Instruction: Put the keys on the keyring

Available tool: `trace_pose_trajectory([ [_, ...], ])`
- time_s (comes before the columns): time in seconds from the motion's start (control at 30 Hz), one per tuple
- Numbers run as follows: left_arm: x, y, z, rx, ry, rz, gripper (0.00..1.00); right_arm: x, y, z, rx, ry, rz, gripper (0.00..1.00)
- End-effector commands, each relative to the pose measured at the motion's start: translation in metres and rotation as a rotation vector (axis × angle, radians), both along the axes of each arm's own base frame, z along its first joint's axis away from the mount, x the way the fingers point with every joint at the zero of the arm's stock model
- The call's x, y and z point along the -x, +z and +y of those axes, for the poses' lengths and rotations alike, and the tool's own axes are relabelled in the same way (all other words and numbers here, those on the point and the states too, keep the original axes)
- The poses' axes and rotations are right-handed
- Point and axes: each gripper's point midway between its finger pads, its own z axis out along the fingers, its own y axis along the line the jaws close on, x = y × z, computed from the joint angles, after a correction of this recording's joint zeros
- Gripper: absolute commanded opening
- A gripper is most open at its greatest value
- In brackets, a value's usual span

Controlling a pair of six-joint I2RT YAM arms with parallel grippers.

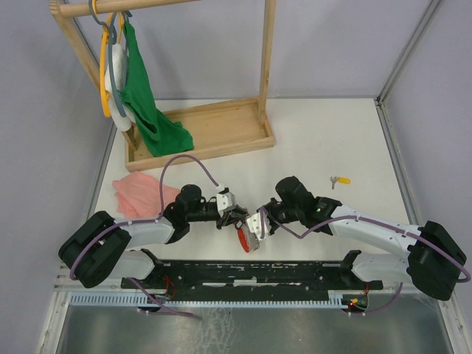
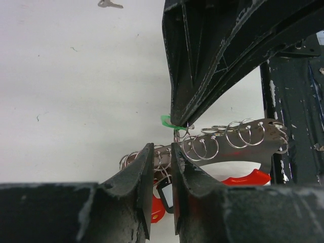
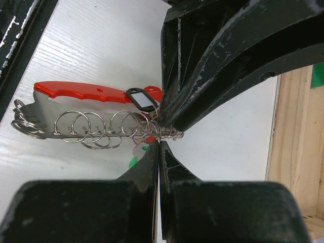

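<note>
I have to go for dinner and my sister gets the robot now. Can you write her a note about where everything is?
Left pincer: closed on the metal ring holder, the one with the red handle.
Right pincer: shut, with its tips at the row of rings. The green-tagged key sits right at those tips, so it seems to be pinched there.
Yellow-tagged key: lying loose on the table, off to the right and away from both arms.
Done: it is hard to tell whether the green key is on a ring yet.
Left: finish threading the green key, then fetch the yellow one and thread it too.
</note>
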Motion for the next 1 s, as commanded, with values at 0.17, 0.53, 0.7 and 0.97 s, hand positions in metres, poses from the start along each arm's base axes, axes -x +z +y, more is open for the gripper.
trace_pose_trajectory([
  [0.17,-0.003,0.028,0.003,0.086,0.099,0.068,0.29,-0.008,0.024,0.009,-0.067,-0.006,-0.068,0.00],
  [0.53,0.008,0.017,-0.010,0.064,0.000,0.155,0.25,-0.006,0.025,0.011,-0.073,0.005,-0.062,0.01],
  [0.7,0.009,0.017,-0.015,0.070,-0.034,0.162,0.23,-0.006,0.027,0.011,-0.078,0.007,-0.064,0.01],
  [0.97,0.008,0.020,-0.020,0.075,-0.065,0.158,0.19,-0.004,0.027,0.012,-0.083,0.017,-0.057,0.01],
])
